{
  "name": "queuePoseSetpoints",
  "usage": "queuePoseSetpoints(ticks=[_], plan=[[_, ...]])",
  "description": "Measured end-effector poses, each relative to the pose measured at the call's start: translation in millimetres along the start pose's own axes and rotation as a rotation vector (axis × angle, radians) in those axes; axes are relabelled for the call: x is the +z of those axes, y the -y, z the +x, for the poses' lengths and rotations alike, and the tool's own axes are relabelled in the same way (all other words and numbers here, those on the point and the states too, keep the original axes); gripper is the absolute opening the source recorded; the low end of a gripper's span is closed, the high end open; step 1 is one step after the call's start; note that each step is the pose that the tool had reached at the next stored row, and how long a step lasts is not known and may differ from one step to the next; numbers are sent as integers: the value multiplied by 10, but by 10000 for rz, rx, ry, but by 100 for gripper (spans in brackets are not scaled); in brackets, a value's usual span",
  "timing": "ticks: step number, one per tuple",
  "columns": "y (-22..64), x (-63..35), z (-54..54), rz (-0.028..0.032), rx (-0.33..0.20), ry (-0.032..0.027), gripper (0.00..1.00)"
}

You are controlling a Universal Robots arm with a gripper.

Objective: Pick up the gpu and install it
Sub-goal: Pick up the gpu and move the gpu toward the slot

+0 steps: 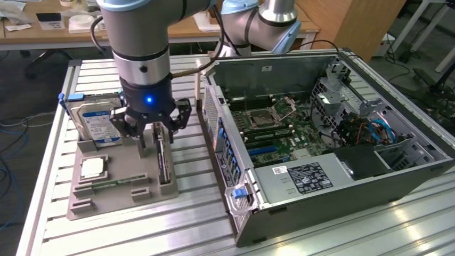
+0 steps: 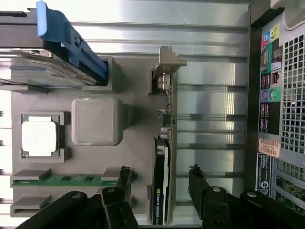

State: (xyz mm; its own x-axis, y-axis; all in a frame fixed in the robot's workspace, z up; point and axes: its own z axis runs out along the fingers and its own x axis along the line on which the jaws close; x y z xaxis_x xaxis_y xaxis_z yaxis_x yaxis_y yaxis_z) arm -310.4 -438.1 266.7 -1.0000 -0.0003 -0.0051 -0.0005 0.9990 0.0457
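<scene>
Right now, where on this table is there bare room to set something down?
Bare table slats run between the tray and the exterior camera, and in the narrow strip between tray and computer case. The tray itself is crowded: hard drive, gpu, open gripper straddling the gpu.

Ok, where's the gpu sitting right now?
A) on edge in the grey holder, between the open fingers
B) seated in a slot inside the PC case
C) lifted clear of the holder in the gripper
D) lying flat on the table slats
A: the gpu stands on edge in the grey holder, and the gripper is open with a finger on either side, neither touching it.
</scene>
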Motion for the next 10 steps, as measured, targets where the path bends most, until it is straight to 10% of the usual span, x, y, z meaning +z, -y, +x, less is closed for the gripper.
queuePoseSetpoints(ticks=[10], plan=[[5, 170, -14, 7, 79, 4, 72]])
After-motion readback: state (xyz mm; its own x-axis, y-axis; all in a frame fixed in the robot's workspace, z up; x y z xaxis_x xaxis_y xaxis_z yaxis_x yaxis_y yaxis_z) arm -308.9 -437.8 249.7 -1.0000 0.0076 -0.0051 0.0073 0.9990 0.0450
